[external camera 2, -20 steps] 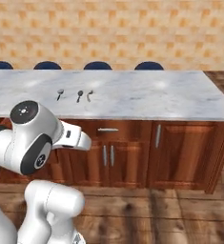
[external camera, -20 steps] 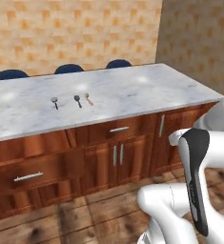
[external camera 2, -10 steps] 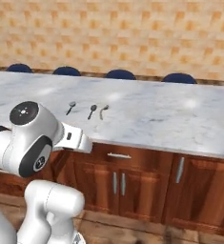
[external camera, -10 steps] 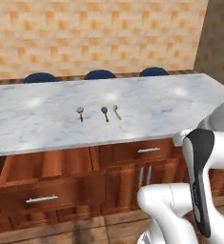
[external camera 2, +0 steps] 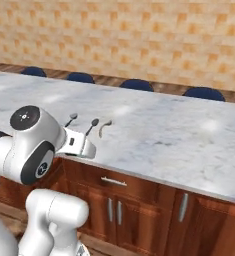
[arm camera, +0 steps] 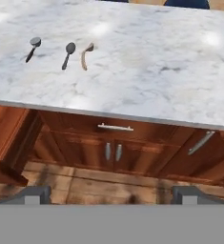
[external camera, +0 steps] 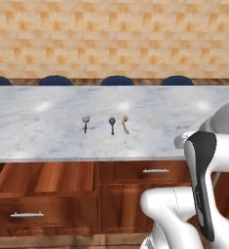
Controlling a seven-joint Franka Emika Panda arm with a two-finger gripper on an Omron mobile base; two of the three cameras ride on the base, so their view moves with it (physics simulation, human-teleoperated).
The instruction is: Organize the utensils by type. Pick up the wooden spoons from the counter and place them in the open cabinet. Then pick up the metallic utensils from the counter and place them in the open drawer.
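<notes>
- The marble counter lies ahead of the gripper and above its level in the hand view; all 3 utensils rest on it, so by my judgement nothing has been sorted yet.
- The open drawer sits below the counter edge, off toward the left edge of the hand view, and looks empty from here. I cannot make out an open cabinet in these views.
- There are 4 blue chair backs beyond the far side of the counter.
- Utensils, 3 in all, in a short row well ahead of the fingertips and toward the upper left of the hand view:
  - 1 wooden spoon, the one nearest the gripper's line;
  - 2 metal spoons, 1 just beside the wooden one, and the other farther out.
- The gripper holds nothing; its 2 tips stand wide apart, low in front of the cupboard doors.
- Left to do: everything, wooden spoon first.
</notes>
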